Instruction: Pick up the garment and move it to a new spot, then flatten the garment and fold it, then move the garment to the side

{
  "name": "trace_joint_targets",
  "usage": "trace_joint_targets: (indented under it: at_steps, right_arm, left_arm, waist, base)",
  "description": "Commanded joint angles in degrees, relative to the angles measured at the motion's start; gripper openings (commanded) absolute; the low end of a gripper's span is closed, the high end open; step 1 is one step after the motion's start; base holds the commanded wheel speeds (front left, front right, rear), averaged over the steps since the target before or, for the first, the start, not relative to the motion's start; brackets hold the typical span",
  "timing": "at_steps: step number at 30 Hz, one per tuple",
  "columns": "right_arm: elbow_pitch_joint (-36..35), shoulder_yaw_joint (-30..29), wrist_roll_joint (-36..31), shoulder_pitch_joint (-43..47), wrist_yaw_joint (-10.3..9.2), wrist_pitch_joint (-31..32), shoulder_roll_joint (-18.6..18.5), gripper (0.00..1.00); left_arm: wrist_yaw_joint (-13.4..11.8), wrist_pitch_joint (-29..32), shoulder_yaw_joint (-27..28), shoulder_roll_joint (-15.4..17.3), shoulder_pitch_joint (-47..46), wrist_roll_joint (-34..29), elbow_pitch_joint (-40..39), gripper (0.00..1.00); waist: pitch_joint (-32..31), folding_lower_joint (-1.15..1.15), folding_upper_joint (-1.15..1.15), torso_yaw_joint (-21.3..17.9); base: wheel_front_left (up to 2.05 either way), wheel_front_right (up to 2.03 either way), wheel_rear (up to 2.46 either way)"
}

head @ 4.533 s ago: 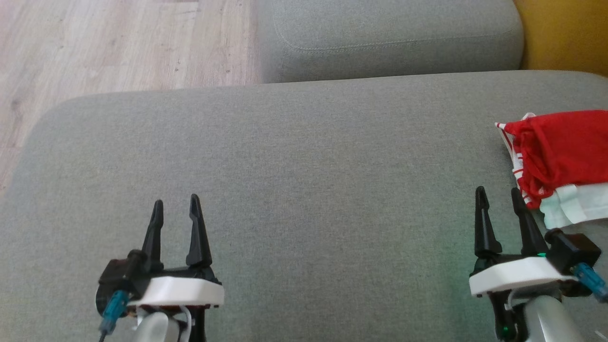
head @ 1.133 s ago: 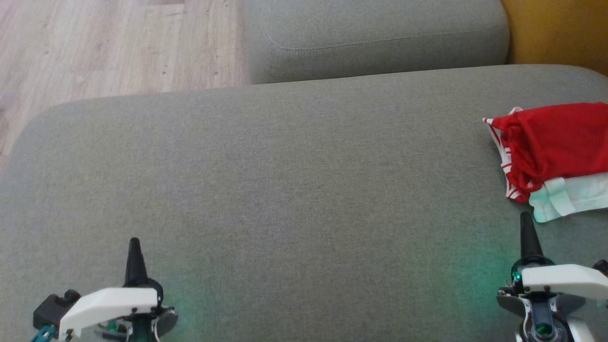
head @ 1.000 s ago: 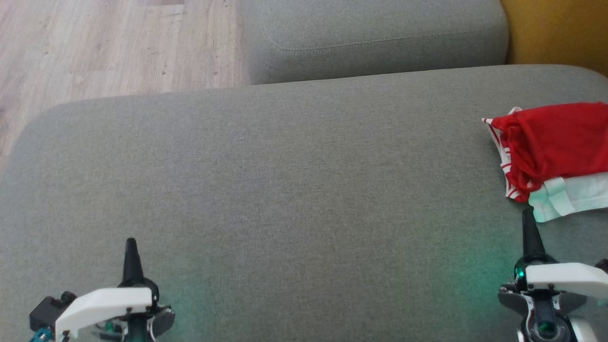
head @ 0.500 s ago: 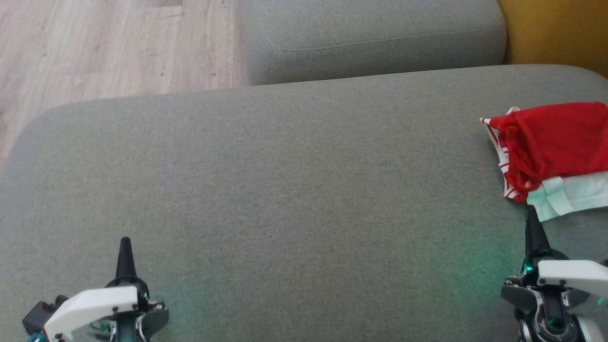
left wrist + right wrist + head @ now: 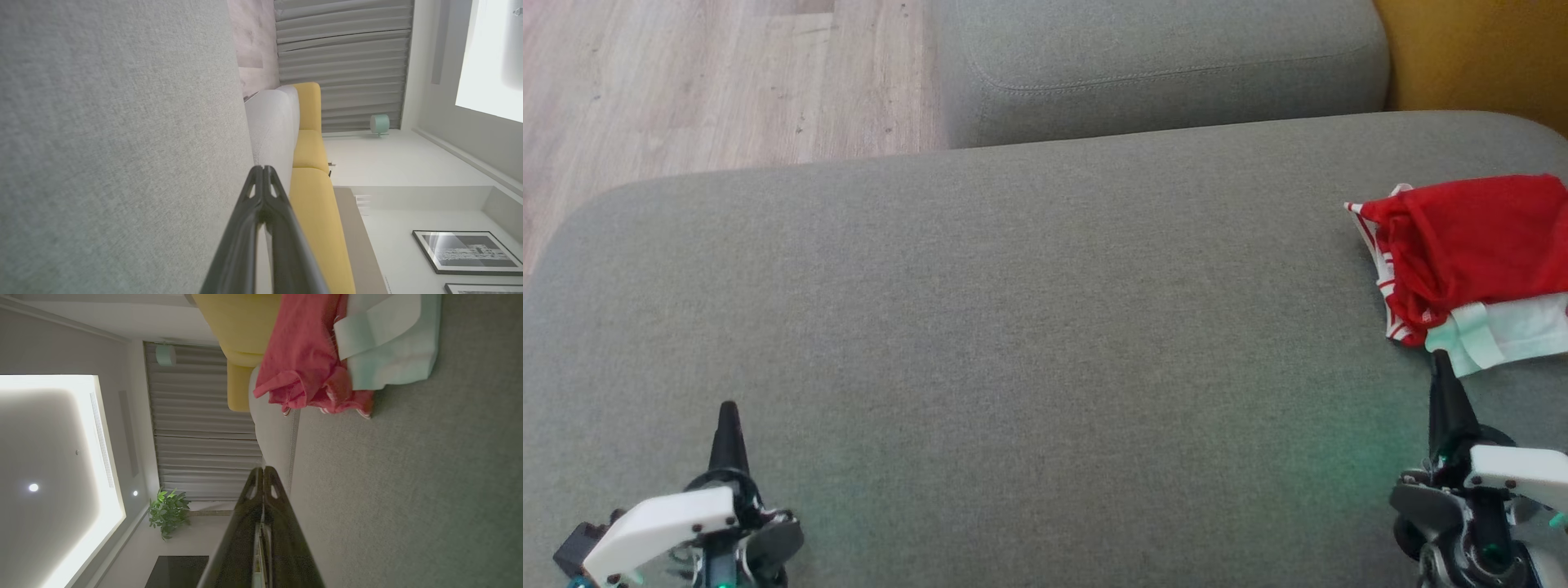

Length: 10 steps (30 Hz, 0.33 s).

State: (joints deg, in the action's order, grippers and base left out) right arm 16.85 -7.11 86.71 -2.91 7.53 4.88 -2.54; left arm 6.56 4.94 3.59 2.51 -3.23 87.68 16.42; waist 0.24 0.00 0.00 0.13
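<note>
The red garment (image 5: 1470, 245), with striped white trim and a pale folded part on its near side, is lying folded at the right edge of the big grey seat cushion (image 5: 1013, 286), running out of the head view. The right gripper (image 5: 1438, 357) is hovering at the lower right, its fingers closed tight together and holding nothing. Its tip is pointing at the pale part; from above I cannot tell whether it is touching the cloth, while the right wrist view is showing bare cushion between them. The left gripper (image 5: 727, 407) is hanging over the lower left of the cushion, well apart from the garment, its fingers likewise closed and empty. A second grey cushion (image 5: 1160, 73) is sitting beyond, with wooden floor (image 5: 686, 82) to its left and a yellow seat (image 5: 1478, 57) to its right
</note>
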Motion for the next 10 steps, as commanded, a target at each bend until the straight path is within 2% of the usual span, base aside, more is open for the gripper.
trace_joint_targets:
  at_steps: [1, 10]
  right_arm:
    - [-2.51, 0.84, 2.17, -3.16, -0.04, 0.74, -0.32, 0.00]
    - [-2.82, 0.59, 5.45, -3.27, -0.04, 1.61, -0.33, 0.00]
  left_arm:
    - [0.54, 0.68, 2.22, 0.38, -2.90, 1.67, -2.20, 0.00]
    - [0.92, 1.58, 2.97, 0.39, -2.97, 4.45, -2.35, 0.00]
  waist:
    - [-0.02, 0.00, 0.00, -0.03]
    - [-0.07, 0.00, 0.00, -0.13]
  base:
    - [0.00, 0.00, 0.00]
    - [0.00, 0.00, 0.00]
